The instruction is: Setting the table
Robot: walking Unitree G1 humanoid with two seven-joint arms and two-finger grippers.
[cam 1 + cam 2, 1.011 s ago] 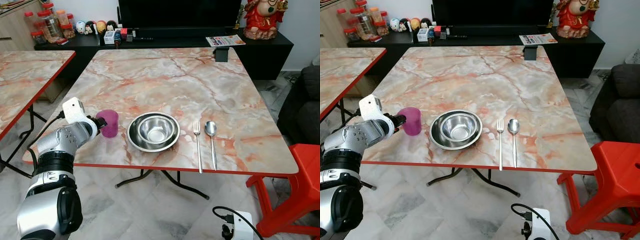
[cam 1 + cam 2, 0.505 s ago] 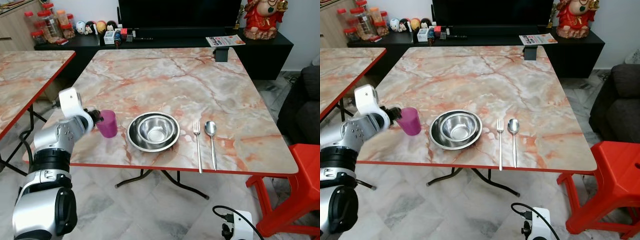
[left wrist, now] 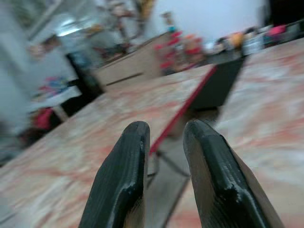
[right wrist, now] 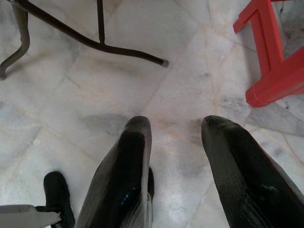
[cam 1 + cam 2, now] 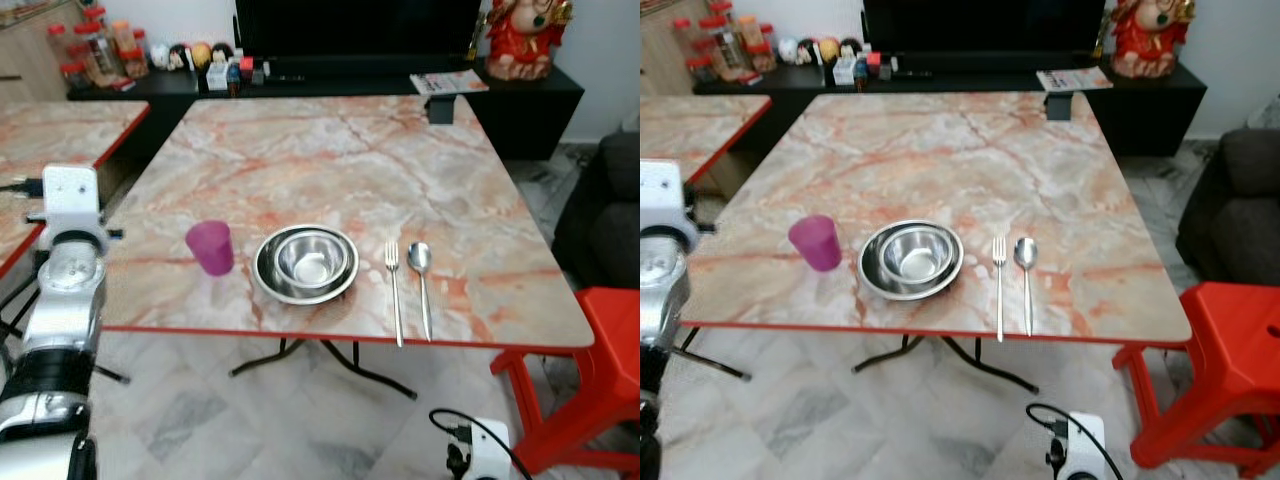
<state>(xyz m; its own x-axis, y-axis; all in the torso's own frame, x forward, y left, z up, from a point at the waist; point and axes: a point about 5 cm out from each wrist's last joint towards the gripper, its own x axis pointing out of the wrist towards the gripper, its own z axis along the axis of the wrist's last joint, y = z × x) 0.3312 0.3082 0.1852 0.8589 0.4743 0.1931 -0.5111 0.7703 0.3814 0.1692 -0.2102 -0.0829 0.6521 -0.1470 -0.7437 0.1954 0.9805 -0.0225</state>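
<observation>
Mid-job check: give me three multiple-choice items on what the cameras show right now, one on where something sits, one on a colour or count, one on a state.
1. Where is the purple cup?
A. on the table to the left of the steel bowls
B. inside the bowls
C. on the red stool

2. How many pieces of cutlery lie right of the steel bowls?
A. one
B. two
C. four

3. How does the purple cup stand?
A. tipped on its side
B. held in a gripper
C. upright and free on the table

Answers: 1 A, it stands near the table's front edge beside the bowls. 2 B, a fork and a spoon lie side by side. 3 C, its open mouth faces up and the left gripper is off it.
</observation>
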